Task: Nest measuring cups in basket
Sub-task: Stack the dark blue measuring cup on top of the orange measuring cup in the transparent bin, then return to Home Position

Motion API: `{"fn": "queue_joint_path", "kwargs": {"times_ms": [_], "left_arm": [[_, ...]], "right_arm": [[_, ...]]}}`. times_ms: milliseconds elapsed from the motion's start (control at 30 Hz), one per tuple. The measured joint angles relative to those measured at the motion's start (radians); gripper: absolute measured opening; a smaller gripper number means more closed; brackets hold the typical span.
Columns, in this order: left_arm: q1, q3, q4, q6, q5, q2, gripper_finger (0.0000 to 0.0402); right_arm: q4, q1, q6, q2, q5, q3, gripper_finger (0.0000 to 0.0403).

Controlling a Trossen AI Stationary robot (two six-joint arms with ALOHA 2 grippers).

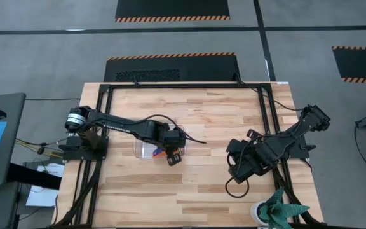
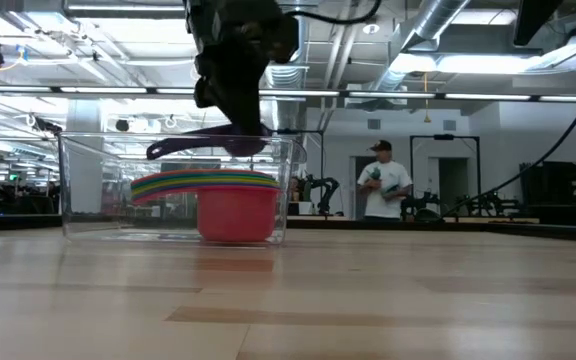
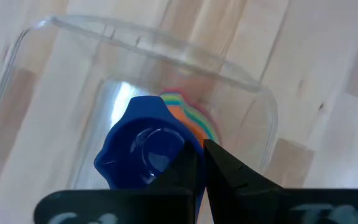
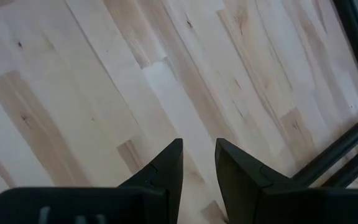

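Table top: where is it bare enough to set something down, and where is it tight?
Bare wood runs between the basket and the right gripper, and along the table's far and near edges. Crowded: the basket, where the left gripper holds the dark blue cup over the nested stack.

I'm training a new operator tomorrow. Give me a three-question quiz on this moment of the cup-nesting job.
1. True or false: the left gripper holds the dark blue cup above the basket.
2. Which cup is at the bottom of the stack in the basket? A) red B) green C) yellow
3. Fill in: the right gripper is over bare ____, holding nothing.

Key
1. True: it is shut on the handle, with the cup over the stack.
2. A: the red cup sits on the basket floor.
3. Table; its fingers are slightly apart.
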Motion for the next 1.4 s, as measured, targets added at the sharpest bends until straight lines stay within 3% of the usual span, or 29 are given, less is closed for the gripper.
{"fn": "queue_joint_path", "kwargs": {"times_ms": [267, 633, 1033, 1233, 1400], "left_arm": [[-0.005, 0.000, -0.015, 0.011, 0.035, 0.004, 0.0002], [-0.008, 0.000, -0.025, 0.014, 0.036, 0.004, 0.0042], [-0.010, 0.002, -0.032, 0.014, 0.036, -0.001, 0.0046], [-0.009, 0.071, -0.090, 0.004, 0.094, -0.006, 0.0046], [-0.021, 0.091, -0.204, -0.010, 0.216, -0.006, 0.0046]], "right_arm": [[0.001, 0.002, -0.013, 0.000, -0.001, 0.000, 0.0118], [0.000, 0.002, -0.015, 0.000, -0.001, 0.000, 0.0118], [0.000, 0.002, -0.023, 0.000, -0.002, 0.000, 0.0118], [0.016, 0.002, 0.001, 0.000, -0.019, 0.000, 0.0118], [0.024, 0.002, 0.041, 0.001, -0.043, 0.000, 0.0118]]}}
